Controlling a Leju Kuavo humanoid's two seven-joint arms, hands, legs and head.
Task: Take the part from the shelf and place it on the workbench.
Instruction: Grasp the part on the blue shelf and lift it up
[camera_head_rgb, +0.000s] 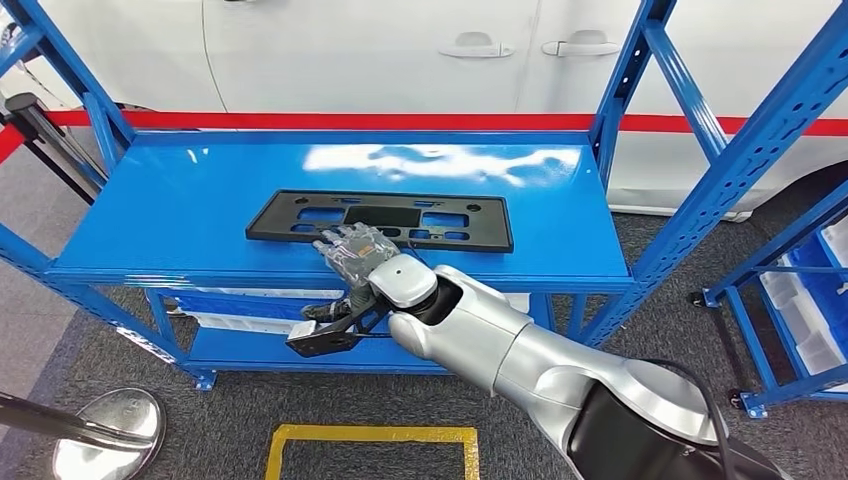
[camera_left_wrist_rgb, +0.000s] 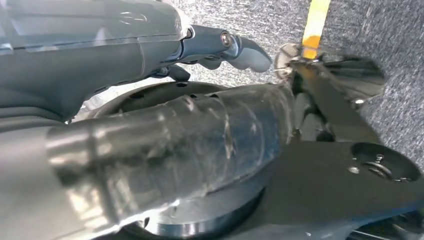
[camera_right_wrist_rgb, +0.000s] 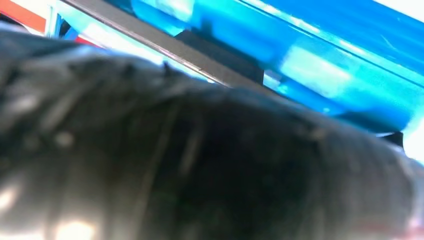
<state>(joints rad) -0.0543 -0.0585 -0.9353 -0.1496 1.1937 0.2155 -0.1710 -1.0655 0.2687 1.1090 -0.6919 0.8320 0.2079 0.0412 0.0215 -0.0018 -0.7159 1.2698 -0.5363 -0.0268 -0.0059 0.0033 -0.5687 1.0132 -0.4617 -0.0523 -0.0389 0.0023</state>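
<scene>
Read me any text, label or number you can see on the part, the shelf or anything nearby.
None can be read.
The black part shows only cut-outs.
The blue shelf carries no label I can see.
The right wrist view is too blurred to show any.

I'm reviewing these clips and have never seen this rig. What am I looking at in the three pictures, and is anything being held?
This is a two-armed humanoid robot. The wide picture is from its head, looking down at a blue shelf in front of a white car. A flat black part with cut-out holes lies on the shelf top. The silver arm ends in the right robot hand, which reaches over the part's near edge; whether it grips yet is unclear. The other two pictures come from cameras at the wrists. The right wrist view is blurred, mostly the hand's own back. The left wrist view shows the left robot hand hanging over grey carpet, holding nothing visible.
</scene>
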